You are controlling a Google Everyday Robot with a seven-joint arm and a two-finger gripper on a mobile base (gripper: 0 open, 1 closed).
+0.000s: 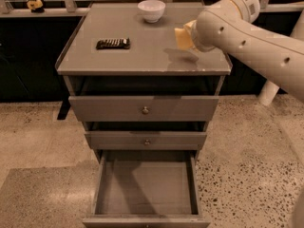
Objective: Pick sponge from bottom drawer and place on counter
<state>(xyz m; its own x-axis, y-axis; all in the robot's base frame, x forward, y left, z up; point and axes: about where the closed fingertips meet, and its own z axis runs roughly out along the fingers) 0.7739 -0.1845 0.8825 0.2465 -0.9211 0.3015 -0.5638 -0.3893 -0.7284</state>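
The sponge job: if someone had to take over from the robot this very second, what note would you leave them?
The gripper is over the right side of the counter, hidden behind the end of the arm, with the sponge at its tip.
The sponge is out of the bottom drawer, which stands open. It seems just above the counter, not resting on it.
Done: the pick. Left: set it down away from the dark bar and white bowl, release, withdraw.
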